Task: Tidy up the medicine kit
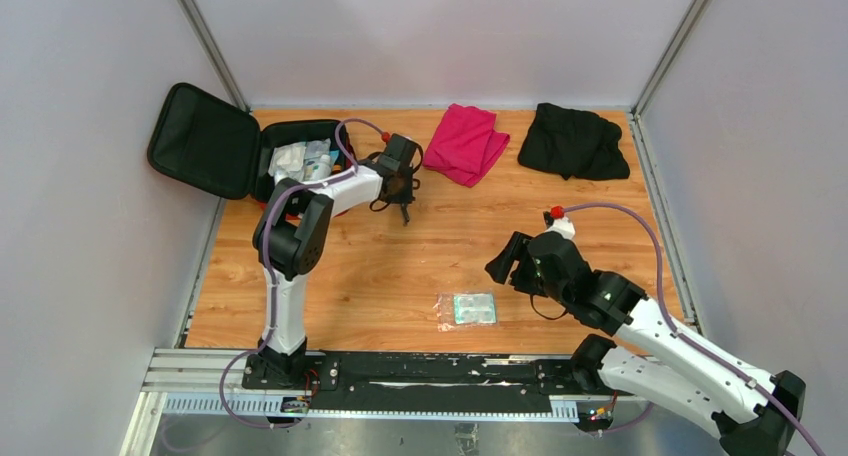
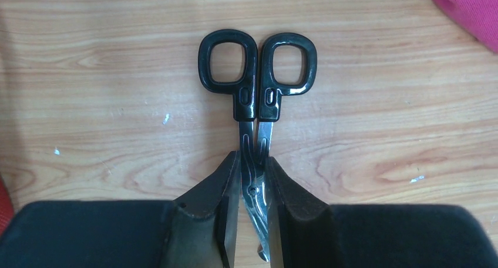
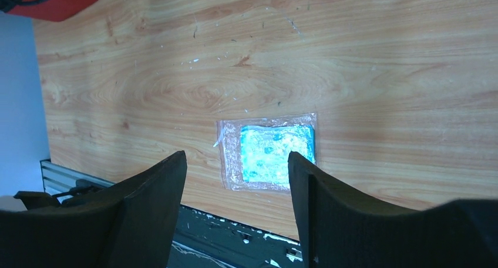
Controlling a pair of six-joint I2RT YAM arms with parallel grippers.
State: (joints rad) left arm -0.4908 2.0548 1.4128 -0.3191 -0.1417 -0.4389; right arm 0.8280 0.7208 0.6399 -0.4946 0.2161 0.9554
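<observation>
The medicine kit [image 1: 200,141] was seen open at the far left corner of the table [image 1: 400,266]. Its black-lined lid was thrown back past the left edge, and pale packets [image 1: 305,159] lay in its red, soft-walled tray. Just beside it, the scissors [image 2: 245,100] were held by the left gripper [image 2: 252,159]. Its fingers were closed on the narrow steel blades near the pivot, and the two glossy black plastic loops projected free.

A slip was judged the main risk: smooth metal between the pads could swivel or slide, and the loops could be caught on the kit's fabric rim on the way in.

Nearer the bases, a flat clear-plastic packet [image 3: 273,153] with a blue-green insert lay flush on the wood-grain surface. The right gripper [image 3: 236,157] was poised above it, its fingers spread wide and nothing held. So thin and slick a thing might be pushed along rather than lifted.

A folded pink cloth [image 1: 465,143] and a crumpled black cloth [image 1: 573,141] lay at the far edge.
</observation>
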